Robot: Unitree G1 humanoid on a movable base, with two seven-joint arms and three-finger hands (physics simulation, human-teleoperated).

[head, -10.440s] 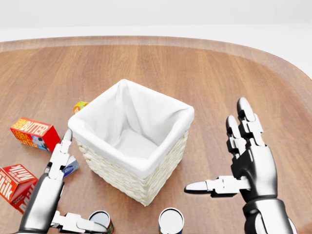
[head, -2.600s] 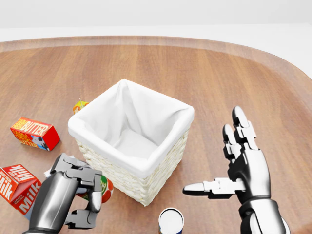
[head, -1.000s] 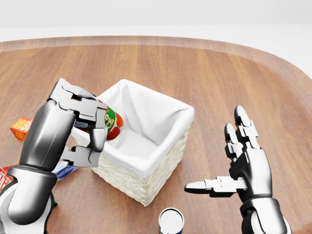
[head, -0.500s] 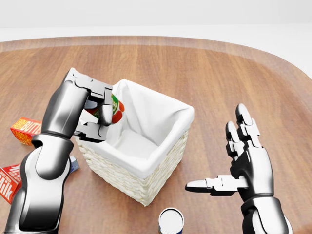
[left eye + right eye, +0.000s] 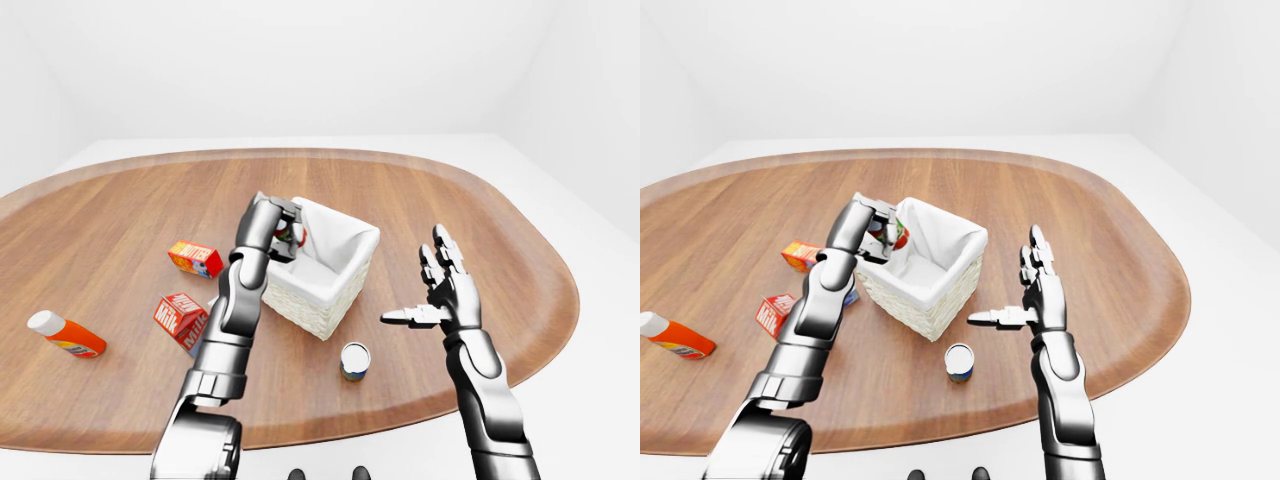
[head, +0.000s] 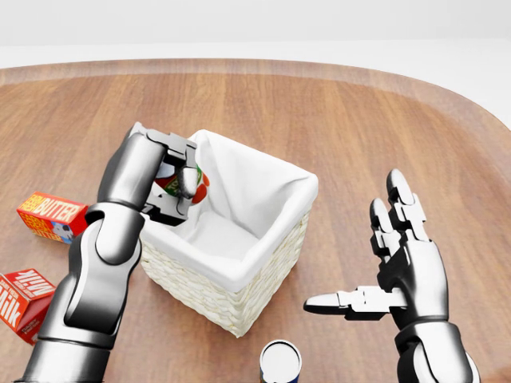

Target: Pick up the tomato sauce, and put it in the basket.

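Red "Butter" box [image 6: 51, 216], "Milk" carton [image 6: 21, 299], left hand [image 6: 164, 179] gripping tomato sauce [image 6: 188, 182], right hand [image 6: 393, 267] splayed.

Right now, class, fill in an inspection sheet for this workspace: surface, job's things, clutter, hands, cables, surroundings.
Surface: oval wooden table, intact.
Job's things: tomato sauce held over the white-lined basket, at its left rim, not released.
Clutter: butter box, milk carton, can below the basket, orange bottle lying far left.
Hands: left hand closed on the sauce; right hand open, empty.
Cables: nothing seen.
Surroundings: plain white walls and floor.
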